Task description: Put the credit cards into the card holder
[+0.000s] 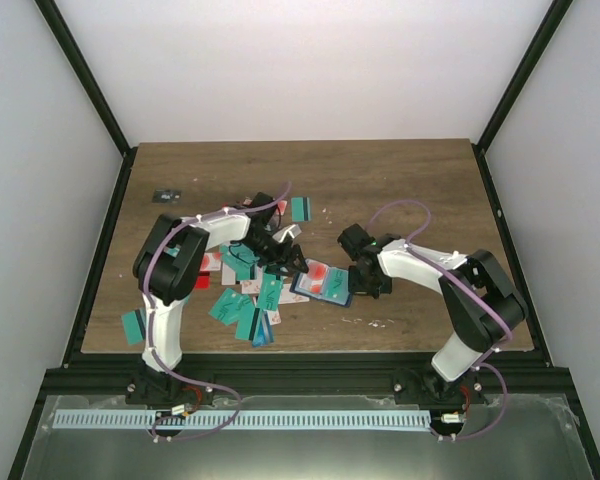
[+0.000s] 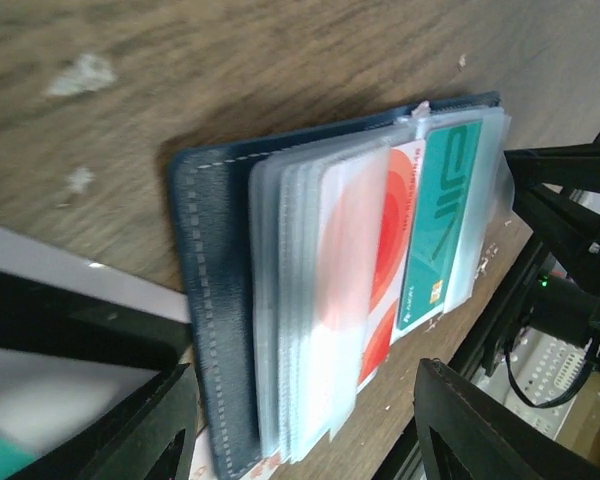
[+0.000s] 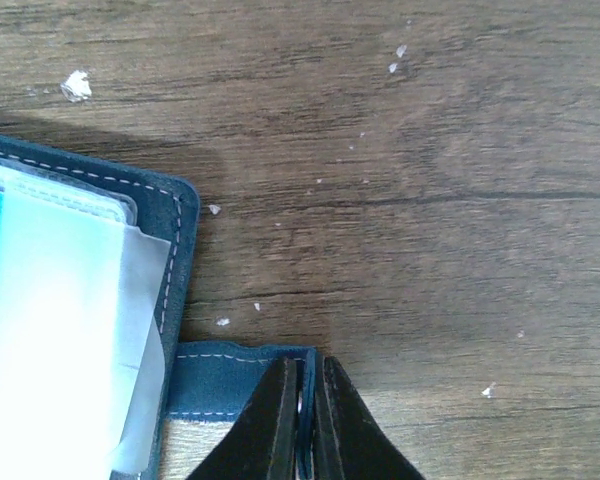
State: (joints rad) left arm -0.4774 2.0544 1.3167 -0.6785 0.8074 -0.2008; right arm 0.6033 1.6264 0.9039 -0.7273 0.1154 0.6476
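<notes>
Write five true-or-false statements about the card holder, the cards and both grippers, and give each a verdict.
1. The card holder lies open on the table. True.
2. The right gripper hangs wide open above the holder. False: it is shut on the holder's clasp tab.
3. A teal card sits in one of the holder's clear sleeves. True.
4. The loose credit cards form one neat stack. False: they lie scattered to the left of the holder.
5. The left gripper has its jaws apart. True.
</notes>
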